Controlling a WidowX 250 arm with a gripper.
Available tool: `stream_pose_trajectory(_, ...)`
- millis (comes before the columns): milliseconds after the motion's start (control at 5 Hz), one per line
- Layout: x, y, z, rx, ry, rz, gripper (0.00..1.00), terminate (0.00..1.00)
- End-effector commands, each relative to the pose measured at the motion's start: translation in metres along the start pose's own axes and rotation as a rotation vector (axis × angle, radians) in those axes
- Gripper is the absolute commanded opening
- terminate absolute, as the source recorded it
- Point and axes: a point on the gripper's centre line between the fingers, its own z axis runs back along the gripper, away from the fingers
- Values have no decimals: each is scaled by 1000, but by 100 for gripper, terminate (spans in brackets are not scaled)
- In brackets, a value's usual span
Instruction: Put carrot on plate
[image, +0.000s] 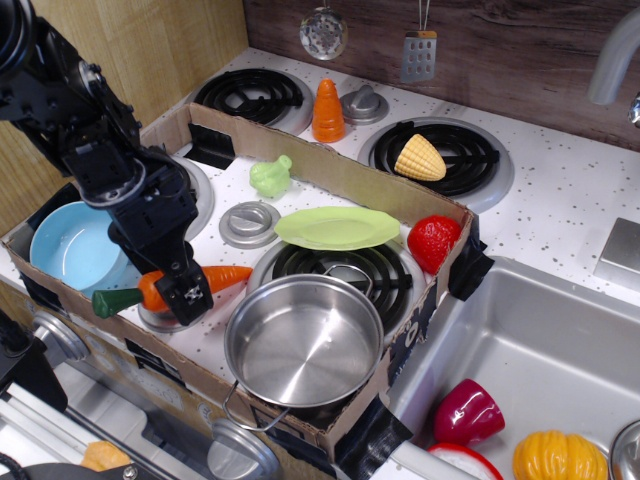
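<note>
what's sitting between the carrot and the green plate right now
Nothing visible blocks a lifted path. The pincer is at the carrot. Between it and the plate lie only a low burner and the steel pot, which sits nearer the camera.

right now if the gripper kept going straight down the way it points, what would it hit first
The gripper points downward and is already at the carrot, which lies across the small stove knob. Going on, it would likely press into the carrot first, then that knob beneath. Depth is hard to judge from this single view.

Tool (186, 290) astride carrot (160, 288) beside pot (303, 343)
</note>
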Motion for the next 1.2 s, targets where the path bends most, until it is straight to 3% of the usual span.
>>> stream_pose_trajectory(0,3,1,7,10,10,-4,0,0)
stream_pose_trajectory(400,13,-1,25,28,71,-19,0,0)
stream_pose_trajectory(600,23,1,40,91,74,-32,0,0)
stream_pose_trajectory(1000,66,10,77,214,72,-36,0,0)
